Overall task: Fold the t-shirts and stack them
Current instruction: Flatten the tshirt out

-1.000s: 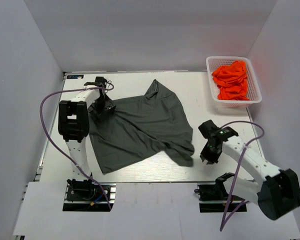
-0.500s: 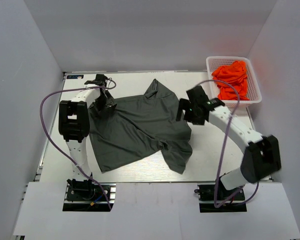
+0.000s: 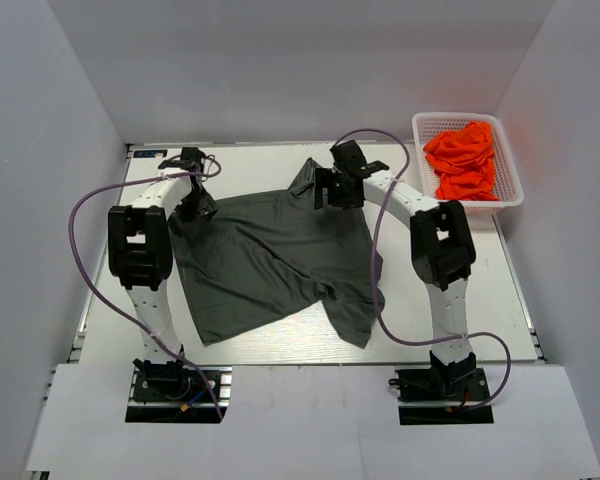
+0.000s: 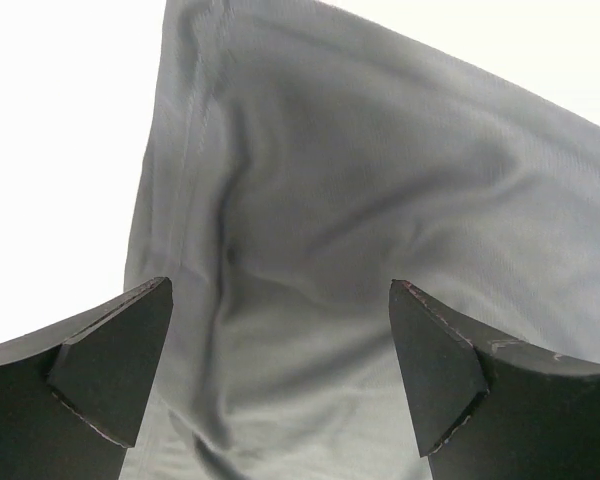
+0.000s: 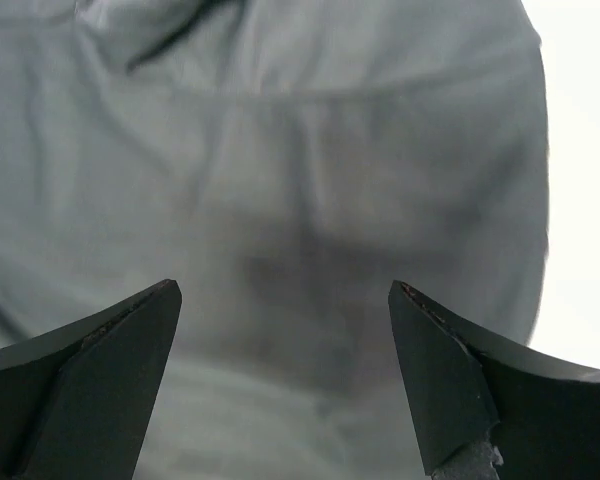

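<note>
A dark grey t-shirt [image 3: 270,260] lies spread and rumpled on the white table [image 3: 414,292], with a raised peak of cloth at its far edge. My left gripper [image 3: 193,207] hovers open over the shirt's far left corner; in the left wrist view grey cloth [image 4: 360,200] fills the gap of the gripper [image 4: 280,283]. My right gripper [image 3: 325,190] stands open above the far middle of the shirt, beside the peak. In the right wrist view only grey cloth [image 5: 280,180] lies under the gripper [image 5: 282,290]. Bright orange t-shirts [image 3: 465,160] sit bunched in a basket.
The white mesh basket [image 3: 420,165] stands at the far right corner of the table. Grey walls close in the table on three sides. Purple cables loop from both arms over the table's left side and the right front.
The right arm has swung from the near right of the table to the shirt's far middle, and its jaws have opened. The shirt's near right corner now lies flatter. The left gripper shifted slightly farther back.
</note>
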Available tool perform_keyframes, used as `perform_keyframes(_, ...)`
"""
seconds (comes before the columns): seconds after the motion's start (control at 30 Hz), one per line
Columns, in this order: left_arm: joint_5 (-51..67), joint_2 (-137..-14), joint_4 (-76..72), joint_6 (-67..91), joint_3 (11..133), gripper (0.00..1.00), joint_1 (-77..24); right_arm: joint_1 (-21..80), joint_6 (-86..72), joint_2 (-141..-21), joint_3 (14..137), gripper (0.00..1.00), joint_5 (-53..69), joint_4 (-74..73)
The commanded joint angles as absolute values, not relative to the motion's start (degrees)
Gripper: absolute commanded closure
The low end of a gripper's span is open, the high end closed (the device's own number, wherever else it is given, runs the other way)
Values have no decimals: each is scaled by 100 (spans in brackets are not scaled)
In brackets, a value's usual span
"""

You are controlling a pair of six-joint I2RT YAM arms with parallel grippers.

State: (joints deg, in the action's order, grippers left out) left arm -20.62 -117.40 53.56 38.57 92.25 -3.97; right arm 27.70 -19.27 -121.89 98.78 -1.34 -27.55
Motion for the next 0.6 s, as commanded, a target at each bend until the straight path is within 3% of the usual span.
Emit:
perform_keyframes(0.0,-2233,-11847,5002,3798,9202,1,-272,2690,-1643,-12610,10414,10,-53,-2558)
perform_keyframes(0.27,-1961,-12831,4729,3139,10151,1,-220,2189,-2267,-13306,10626,10,203,-2724)
perform_keyframes(0.57,-162,-13569,3279,1786,10941,1,-377,1389,-1857,-13911,11117,10,53,-2926)
